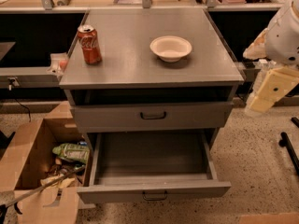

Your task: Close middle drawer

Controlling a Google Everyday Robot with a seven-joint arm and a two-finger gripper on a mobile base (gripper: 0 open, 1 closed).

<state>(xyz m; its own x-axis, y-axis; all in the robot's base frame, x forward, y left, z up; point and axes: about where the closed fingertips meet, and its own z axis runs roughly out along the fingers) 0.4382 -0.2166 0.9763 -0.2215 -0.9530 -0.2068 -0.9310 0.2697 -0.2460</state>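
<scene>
The middle drawer (154, 189) is pulled far out at the bottom of the grey cabinet. It has a low front panel, a small dark bar handle (155, 196) and an empty grey tray (152, 155). Above it sits the drawer with the taller front panel (153, 116), nearly shut. The lowest drawer is hidden under the open one. My gripper (267, 92), at the end of the white and cream arm, hangs at the right edge of the view. It is level with the cabinet's upper right corner, well above and to the right of the open drawer, touching nothing.
A red soda can (89, 43) and a white bowl (171, 48) stand on the cabinet top (140, 64). An open cardboard box (42, 171) with rubbish sits on the floor to the left of the drawer. A dark bar (289, 150) lies on the floor at the right.
</scene>
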